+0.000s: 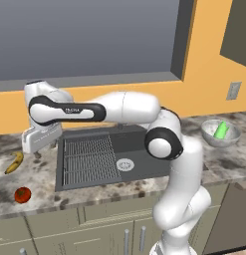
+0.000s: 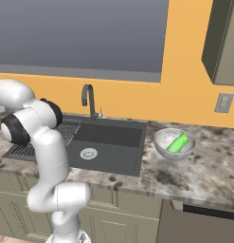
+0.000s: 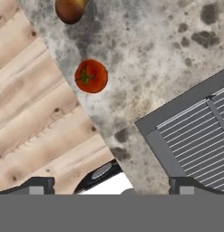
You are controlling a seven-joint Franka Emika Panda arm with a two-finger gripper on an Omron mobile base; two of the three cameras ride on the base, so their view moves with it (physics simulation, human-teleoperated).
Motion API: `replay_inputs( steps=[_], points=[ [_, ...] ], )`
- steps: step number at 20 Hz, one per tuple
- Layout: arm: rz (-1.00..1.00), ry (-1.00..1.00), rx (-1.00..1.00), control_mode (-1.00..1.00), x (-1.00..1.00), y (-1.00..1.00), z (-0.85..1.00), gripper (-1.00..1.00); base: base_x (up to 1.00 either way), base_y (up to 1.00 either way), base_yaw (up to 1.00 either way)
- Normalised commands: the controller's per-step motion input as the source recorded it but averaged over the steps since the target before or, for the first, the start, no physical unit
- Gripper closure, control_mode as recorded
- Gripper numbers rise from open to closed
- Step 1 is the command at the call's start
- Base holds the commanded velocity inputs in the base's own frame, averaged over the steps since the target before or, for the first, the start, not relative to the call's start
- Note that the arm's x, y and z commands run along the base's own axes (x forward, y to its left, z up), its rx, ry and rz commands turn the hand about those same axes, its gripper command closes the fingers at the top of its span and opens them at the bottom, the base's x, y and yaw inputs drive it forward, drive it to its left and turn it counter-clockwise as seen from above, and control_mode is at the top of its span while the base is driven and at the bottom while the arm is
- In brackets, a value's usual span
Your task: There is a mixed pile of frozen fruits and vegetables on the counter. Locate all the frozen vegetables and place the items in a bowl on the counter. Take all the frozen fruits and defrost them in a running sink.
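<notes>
My hand (image 1: 39,139) hangs wide open and empty at left over the counter (image 1: 40,184). The tomato (image 3: 91,76) sits upper left in the hand view; I should centre over it, descend straight, then carry it to the bowl (image 1: 220,133).

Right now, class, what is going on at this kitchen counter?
A white robot arm is sorting frozen food. The cucumber already lies in the bowl right of the sink. The open, empty claw hangs over the counter left of the sink, near the tomato, banana and a brown fruit.
</notes>
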Motion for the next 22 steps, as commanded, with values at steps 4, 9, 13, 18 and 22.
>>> replay_inputs(
  steps=[4,9,13,18,22],
  points=[
    [-0.01,-0.03,0.0,-1.0,-0.07,0.29,-0.09,-1.0,0.0,0.0,0.0],
    [-0.02,-0.05,0.0,-1.0,-0.02,0.3,-0.13,-1.0,0.0,0.0,0.0],
    [-0.02,-0.04,-0.01,-1.0,0.0,0.27,-0.14,-1.0,0.0,0.0,0.0],
    [-0.02,-0.05,-0.02,-1.0,0.0,0.24,-0.16,-1.0,0.0,0.0,0.0],
    [-0.02,-0.06,-0.03,-1.0,0.0,0.19,-0.2,-1.0,0.0,0.0,0.0]
  ],
)
